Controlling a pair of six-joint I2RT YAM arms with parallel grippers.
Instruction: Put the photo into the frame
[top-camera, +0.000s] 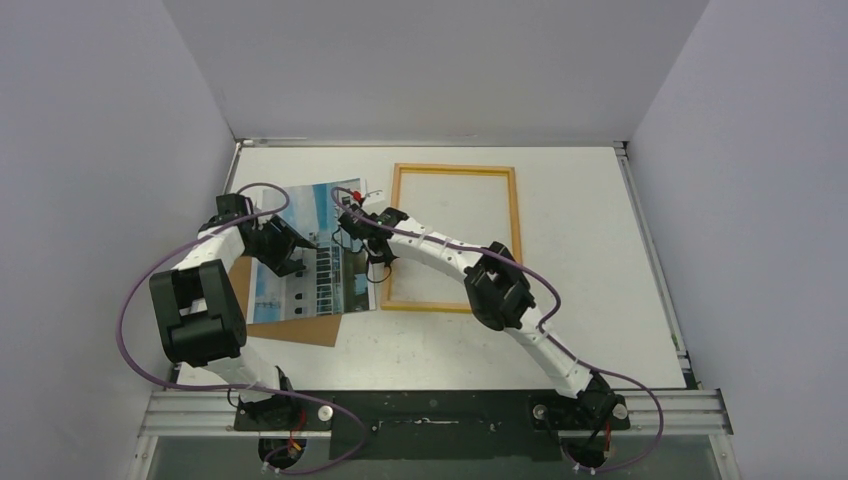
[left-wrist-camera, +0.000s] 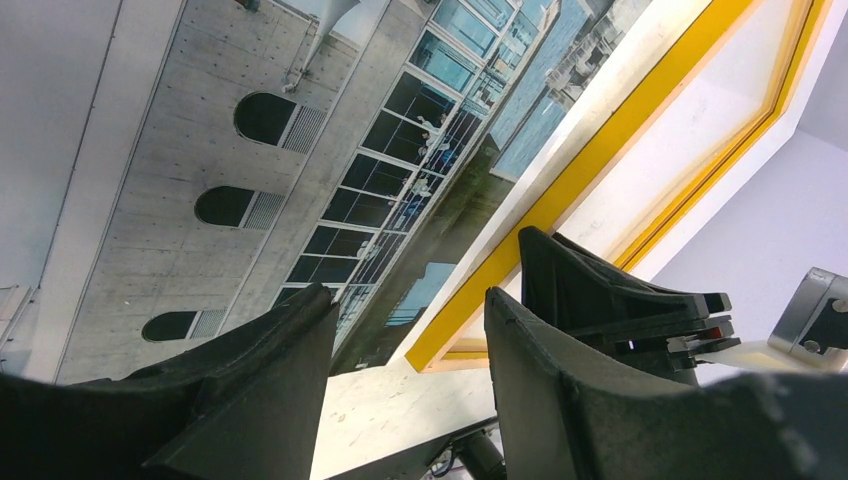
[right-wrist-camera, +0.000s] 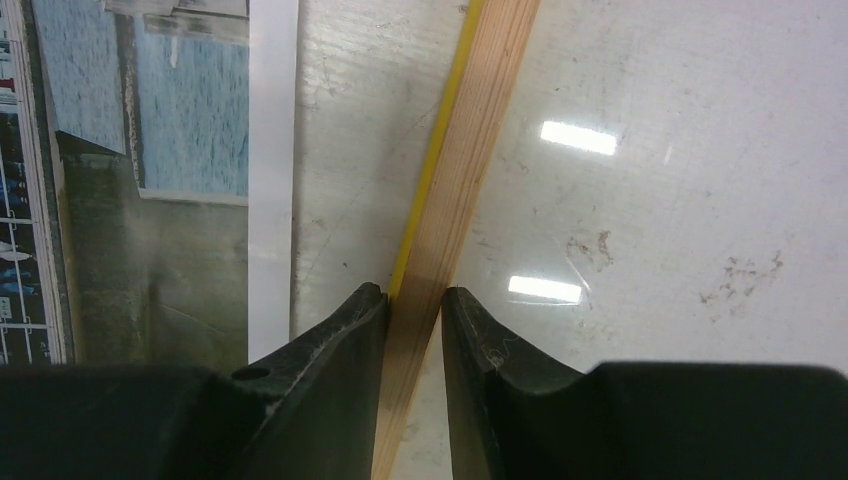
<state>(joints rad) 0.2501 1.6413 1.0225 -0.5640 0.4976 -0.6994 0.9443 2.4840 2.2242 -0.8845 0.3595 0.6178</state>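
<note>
The photo (top-camera: 300, 285) lies face up on the left, showing a pale building and blue sky; the left wrist view has it close up (left-wrist-camera: 250, 150). To its right lies the frame (top-camera: 455, 170), a thin yellow-and-wood rectangle on the table. My right gripper (top-camera: 383, 265) is at the frame's left rail. In the right wrist view its jaws (right-wrist-camera: 415, 295) are around the wooden rail (right-wrist-camera: 480, 130), one finger on each side, with the photo's white border (right-wrist-camera: 272, 150) to the left. My left gripper (left-wrist-camera: 410, 300) hovers open over the photo's middle part, with nothing between its fingers.
A brown backing board (top-camera: 300, 332) lies under the photo, sticking out at its near and left edges. White walls close in the table on the left, back and right. A metal rail (top-camera: 440, 410) carrying the arm bases runs along the near edge.
</note>
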